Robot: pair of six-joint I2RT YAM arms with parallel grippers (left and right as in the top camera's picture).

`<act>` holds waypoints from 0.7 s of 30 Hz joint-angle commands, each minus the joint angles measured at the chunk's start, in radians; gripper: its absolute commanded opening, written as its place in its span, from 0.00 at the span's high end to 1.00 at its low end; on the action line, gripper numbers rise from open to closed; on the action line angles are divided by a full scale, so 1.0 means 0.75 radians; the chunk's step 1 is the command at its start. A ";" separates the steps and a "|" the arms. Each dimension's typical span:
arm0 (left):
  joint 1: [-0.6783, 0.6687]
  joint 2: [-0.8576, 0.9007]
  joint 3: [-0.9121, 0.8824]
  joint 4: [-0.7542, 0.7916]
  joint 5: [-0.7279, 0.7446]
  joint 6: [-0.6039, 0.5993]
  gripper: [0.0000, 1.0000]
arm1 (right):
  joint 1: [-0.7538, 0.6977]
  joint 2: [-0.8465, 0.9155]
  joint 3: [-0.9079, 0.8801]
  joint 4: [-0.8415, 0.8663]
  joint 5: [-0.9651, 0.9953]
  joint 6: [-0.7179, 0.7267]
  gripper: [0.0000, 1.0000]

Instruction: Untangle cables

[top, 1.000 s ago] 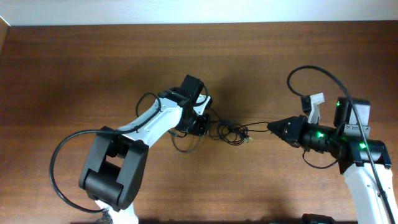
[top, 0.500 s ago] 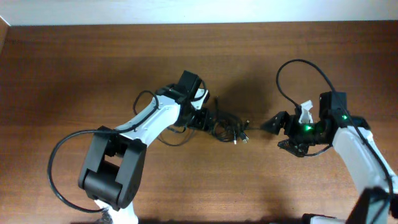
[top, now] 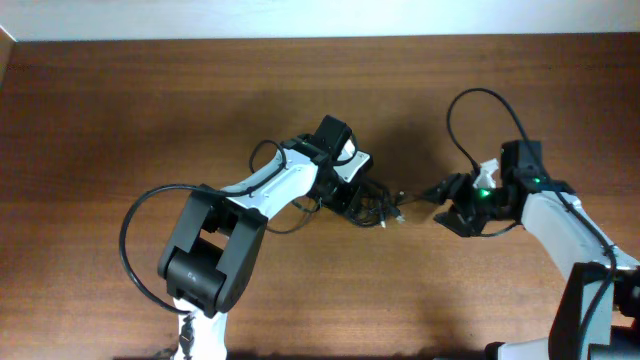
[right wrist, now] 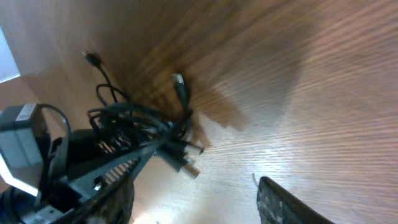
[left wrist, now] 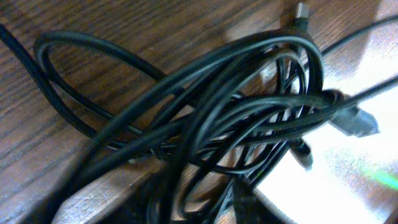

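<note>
The cables [top: 378,207] lie in one tight knot on the wooden table [top: 150,100], right against the left gripper [top: 352,192], on its side facing the other arm. The left wrist view is filled with crossing black loops [left wrist: 249,118] and three plugs, so I cannot tell whether that gripper is clamped on a strand or merely resting over the knot. The right gripper [top: 440,195] sits beyond the knot from the left gripper, its jaws spread wide, with one finger [right wrist: 106,177] reaching toward the bundle [right wrist: 137,124]. The step in hand looks like picking a free end. To do it well, the right gripper should probably close on a single plug end, such as the silver-tipped one [right wrist: 180,84] poking out away from the left gripper, not on a mid-loop, then draw away slowly while the left gripper anchors the mass, so loops slip free instead of cinching.
</note>
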 commanded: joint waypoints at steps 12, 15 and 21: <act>-0.020 0.005 0.012 0.000 0.016 0.030 1.00 | 0.391 0.008 0.005 0.349 0.447 0.413 0.49; -0.042 0.005 0.012 0.001 0.016 0.031 1.00 | 0.435 0.045 0.005 0.374 0.523 0.414 0.80; -0.043 0.005 0.012 0.001 0.014 0.031 1.00 | 0.447 0.197 0.005 0.446 0.446 0.388 0.96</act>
